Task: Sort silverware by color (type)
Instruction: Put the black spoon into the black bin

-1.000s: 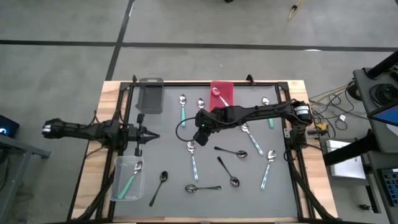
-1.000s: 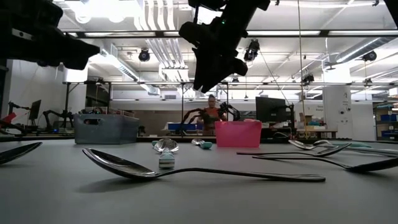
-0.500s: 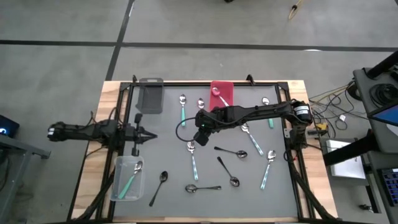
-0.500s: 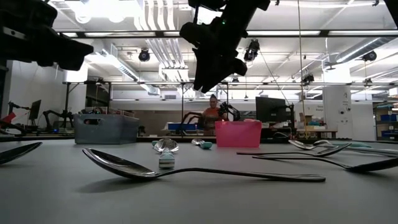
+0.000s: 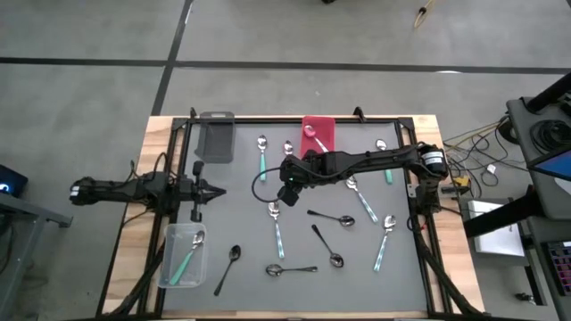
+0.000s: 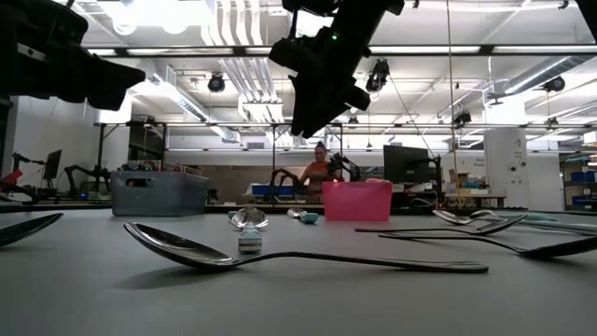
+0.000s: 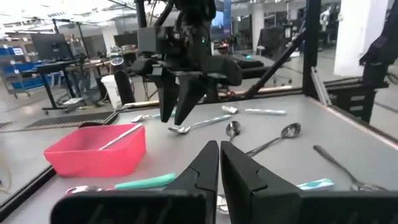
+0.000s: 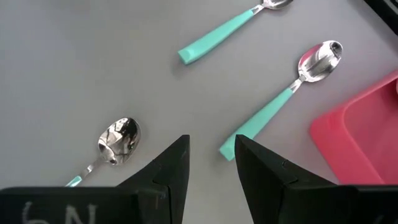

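Left claw (image 5: 211, 191) is hanging still near the desk's (image 5: 241, 227) left edge, pinched shut and empty | right claw (image 5: 287, 193) is hanging partly open over scattered spoons (image 5: 277, 229), lining up a teal-handled one | clear bin (image 5: 183, 255) is holding sorted teal.

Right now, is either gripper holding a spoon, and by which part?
Nothing is held. The right gripper hovers open over the table; the left gripper is shut and empty.
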Controlling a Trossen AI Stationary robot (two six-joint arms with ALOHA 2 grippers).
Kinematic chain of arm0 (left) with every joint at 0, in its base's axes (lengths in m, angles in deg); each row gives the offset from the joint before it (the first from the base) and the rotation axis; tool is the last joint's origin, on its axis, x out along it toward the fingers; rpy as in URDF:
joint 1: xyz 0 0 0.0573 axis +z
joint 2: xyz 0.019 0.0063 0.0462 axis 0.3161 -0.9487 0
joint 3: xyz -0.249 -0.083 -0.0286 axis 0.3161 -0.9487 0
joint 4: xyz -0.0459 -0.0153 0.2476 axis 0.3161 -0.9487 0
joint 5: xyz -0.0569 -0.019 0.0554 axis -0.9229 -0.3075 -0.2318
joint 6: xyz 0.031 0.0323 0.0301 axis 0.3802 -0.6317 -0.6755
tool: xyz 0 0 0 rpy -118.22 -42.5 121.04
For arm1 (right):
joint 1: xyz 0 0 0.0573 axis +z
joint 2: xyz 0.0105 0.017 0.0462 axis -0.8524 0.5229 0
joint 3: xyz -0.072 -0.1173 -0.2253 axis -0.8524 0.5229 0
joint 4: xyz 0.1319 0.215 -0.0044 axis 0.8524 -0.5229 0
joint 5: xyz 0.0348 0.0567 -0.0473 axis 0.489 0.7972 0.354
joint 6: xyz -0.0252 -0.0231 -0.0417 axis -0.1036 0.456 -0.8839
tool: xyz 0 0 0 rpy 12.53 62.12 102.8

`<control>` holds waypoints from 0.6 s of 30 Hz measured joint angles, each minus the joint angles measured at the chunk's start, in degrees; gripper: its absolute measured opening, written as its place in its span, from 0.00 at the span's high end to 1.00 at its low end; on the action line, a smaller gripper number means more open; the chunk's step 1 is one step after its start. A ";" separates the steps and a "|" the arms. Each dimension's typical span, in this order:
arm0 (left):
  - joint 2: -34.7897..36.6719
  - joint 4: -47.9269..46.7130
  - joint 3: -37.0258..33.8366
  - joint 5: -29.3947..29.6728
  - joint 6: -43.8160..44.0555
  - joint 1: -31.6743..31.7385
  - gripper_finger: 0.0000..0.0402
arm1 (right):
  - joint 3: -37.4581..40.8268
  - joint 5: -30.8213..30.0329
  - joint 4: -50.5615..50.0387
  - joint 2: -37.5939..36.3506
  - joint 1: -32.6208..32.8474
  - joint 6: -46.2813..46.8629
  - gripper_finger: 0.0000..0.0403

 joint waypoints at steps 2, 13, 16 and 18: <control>-0.07 -0.09 -0.02 -0.15 0.23 0.00 1.00 | 0.01 0.00 0.04 0.00 0.00 0.04 0.71; -0.56 -0.21 -0.02 -0.16 0.67 0.00 1.00 | 0.01 -0.02 0.13 0.00 -0.02 0.04 0.71; -0.81 -0.22 -0.02 -0.07 0.69 0.00 1.00 | 0.01 -0.02 0.14 0.00 -0.02 0.06 0.71; -1.07 -0.24 -0.02 0.02 0.69 0.04 1.00 | 0.01 -0.02 0.14 0.00 -0.02 0.08 0.71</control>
